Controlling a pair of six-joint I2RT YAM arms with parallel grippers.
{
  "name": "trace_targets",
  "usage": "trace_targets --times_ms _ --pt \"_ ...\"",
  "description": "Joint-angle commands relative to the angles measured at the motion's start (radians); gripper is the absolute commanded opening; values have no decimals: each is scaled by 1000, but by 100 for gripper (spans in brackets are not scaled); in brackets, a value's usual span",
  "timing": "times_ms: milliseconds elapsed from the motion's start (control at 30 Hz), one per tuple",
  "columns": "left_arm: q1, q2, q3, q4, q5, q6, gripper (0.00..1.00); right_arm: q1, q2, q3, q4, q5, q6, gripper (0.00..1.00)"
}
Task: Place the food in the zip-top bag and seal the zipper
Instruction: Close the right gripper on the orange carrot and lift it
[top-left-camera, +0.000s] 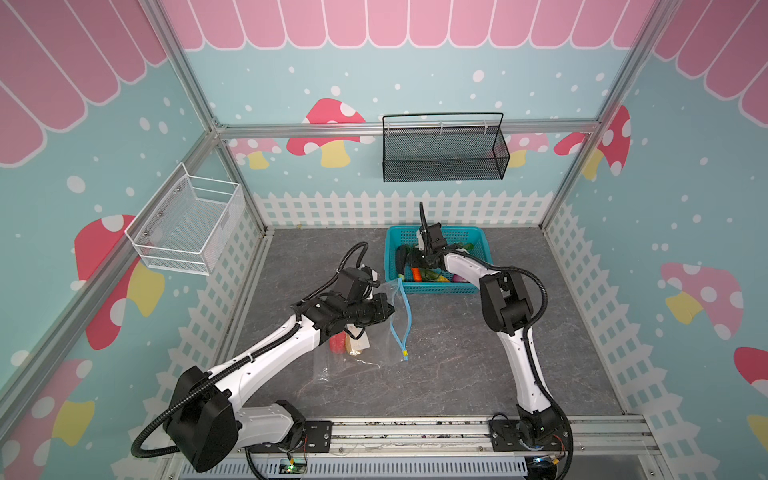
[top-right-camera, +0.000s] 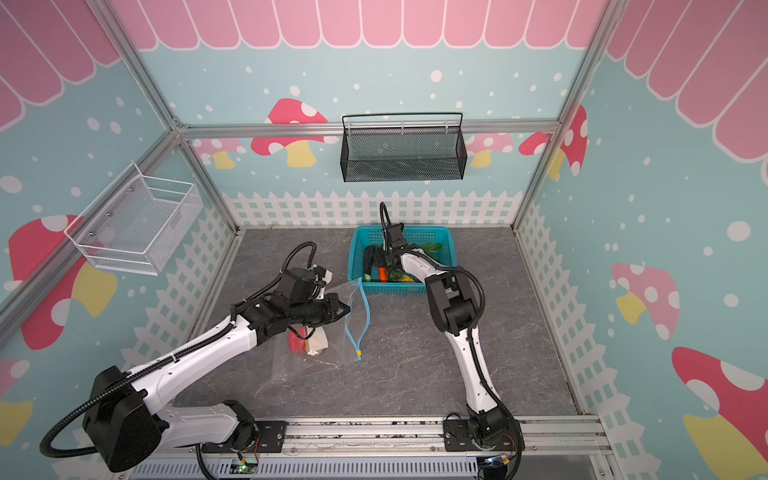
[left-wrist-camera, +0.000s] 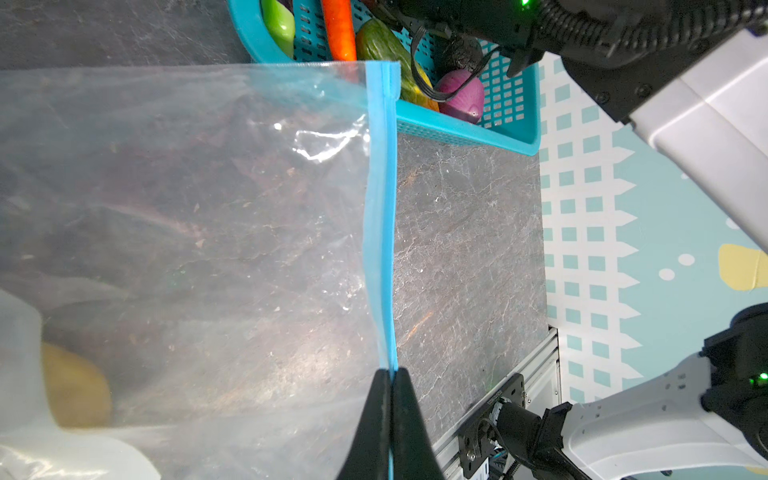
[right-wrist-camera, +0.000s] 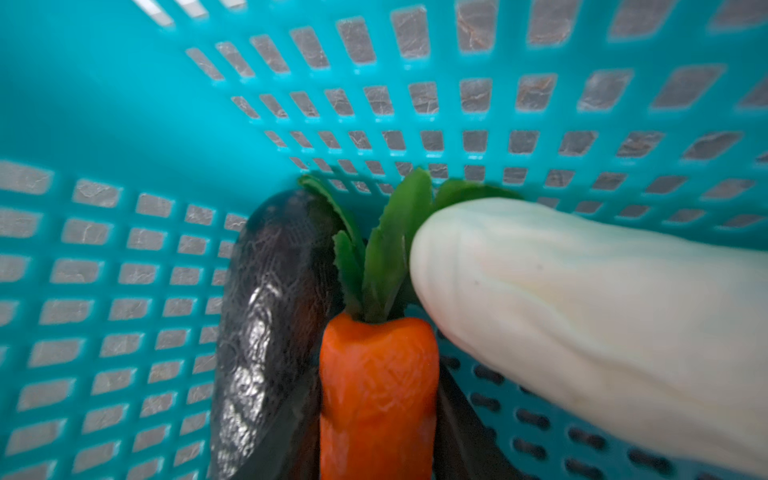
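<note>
Carrot (right-wrist-camera: 378, 365) flanked by right gripper (right-wrist-camera: 376, 415) in basket (right-wrist-camera: 124, 124), grip unclear; left gripper (left-wrist-camera: 390, 374) clenched on zipper (left-wrist-camera: 380, 208).

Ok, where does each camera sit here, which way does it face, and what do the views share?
Top views: high behind the arms' bases, looking down toward the back wall; left arm, right arm, zip-top bag, basket.
Left wrist: on left arm, looking along shut left tool pinching the zipper; right arm beyond.
Right wrist: on right arm, looking into the basket; dark fingers flank the carrot.
Shared: both wrist views show basket and carrot.
</note>
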Motion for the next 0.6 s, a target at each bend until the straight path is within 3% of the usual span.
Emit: trace_targets --times_ms 0,267,567 --pt "6 -12 -17 25 8 -5 0 -4 -97 -31 8 0 -16 41" --pt "10 -19 -24 45 13 -38 0 -6 -254 -197 146 -31 -7 41" --pt "15 -5 1 49 23 -57 0 -4 -440 -445 413 -171 -12 41"
